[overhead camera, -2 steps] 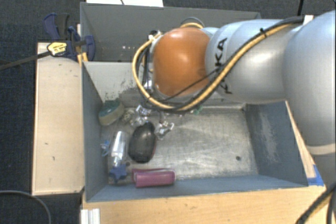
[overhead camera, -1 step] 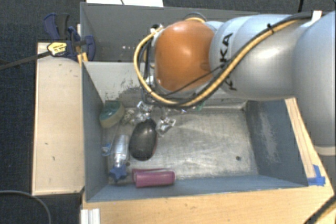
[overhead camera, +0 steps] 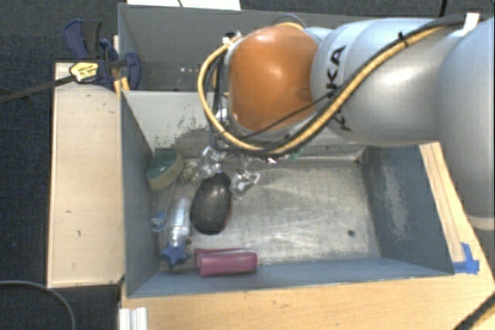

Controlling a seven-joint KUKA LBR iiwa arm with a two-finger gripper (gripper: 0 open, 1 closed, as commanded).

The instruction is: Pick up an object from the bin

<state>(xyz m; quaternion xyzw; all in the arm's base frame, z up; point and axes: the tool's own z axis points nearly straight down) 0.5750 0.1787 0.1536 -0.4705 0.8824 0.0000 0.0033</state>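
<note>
My gripper (overhead camera: 229, 171) hangs below the orange dome, low in the left half of the bin. Its two metal fingertips (overhead camera: 246, 182) stand apart, so it is open, and nothing sits between them. Just under and in front of them lies a black oval thing like a computer mouse (overhead camera: 211, 206), its far end close to the fingertips. To the left, against the bin's left wall, rests a round green and tan roll (overhead camera: 164, 168).
A clear plastic bottle with a blue cap (overhead camera: 175, 228) lies along the left wall. A maroon cylinder (overhead camera: 227, 262) lies against the front wall. The arm covers the back of the bin.
</note>
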